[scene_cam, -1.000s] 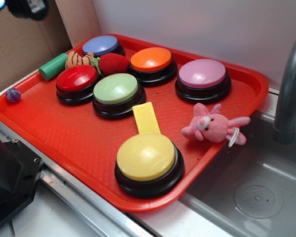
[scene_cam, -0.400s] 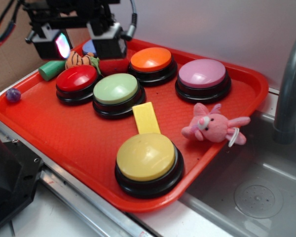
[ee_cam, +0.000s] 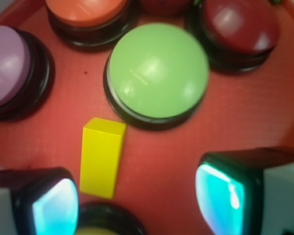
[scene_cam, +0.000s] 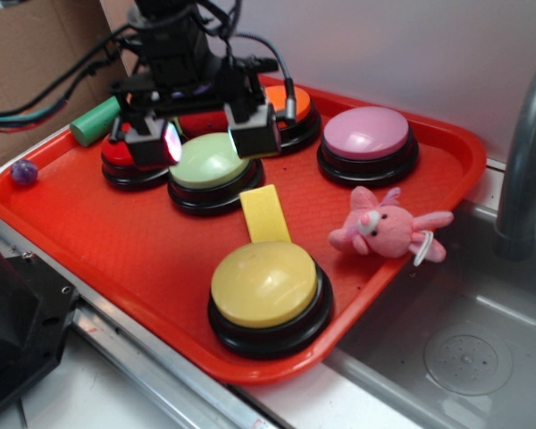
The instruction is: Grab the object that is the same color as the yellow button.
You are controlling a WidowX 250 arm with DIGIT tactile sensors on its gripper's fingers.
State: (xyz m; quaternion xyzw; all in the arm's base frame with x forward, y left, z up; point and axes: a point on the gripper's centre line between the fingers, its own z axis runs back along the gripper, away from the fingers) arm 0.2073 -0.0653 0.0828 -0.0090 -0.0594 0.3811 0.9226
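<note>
The yellow block (scene_cam: pixel 264 214) (ee_cam: pixel 102 156) lies flat on the red tray (scene_cam: pixel 98 241), untouched, just below and ahead of the gripper (scene_cam: pixel 204 136) (ee_cam: pixel 137 200) in the exterior view. In the wrist view it sits between the two fingers, nearer the left-hand pad (ee_cam: pixel 54 208). One end nearly meets the yellow button (scene_cam: pixel 265 286); the other reaches toward the light-green button (scene_cam: pixel 210 161) (ee_cam: pixel 158 71). The gripper hovers above the light-green button, jaws spread wide, holding nothing. Beyond it sit the orange button (ee_cam: pixel 83 10), the red button (ee_cam: pixel 240 27) and the purple button (scene_cam: pixel 366 134) (ee_cam: pixel 7 66). A pink plush bunny (scene_cam: pixel 384 228) lies off to the side, a green cylinder (scene_cam: pixel 94 121) at the tray's far edge.
</note>
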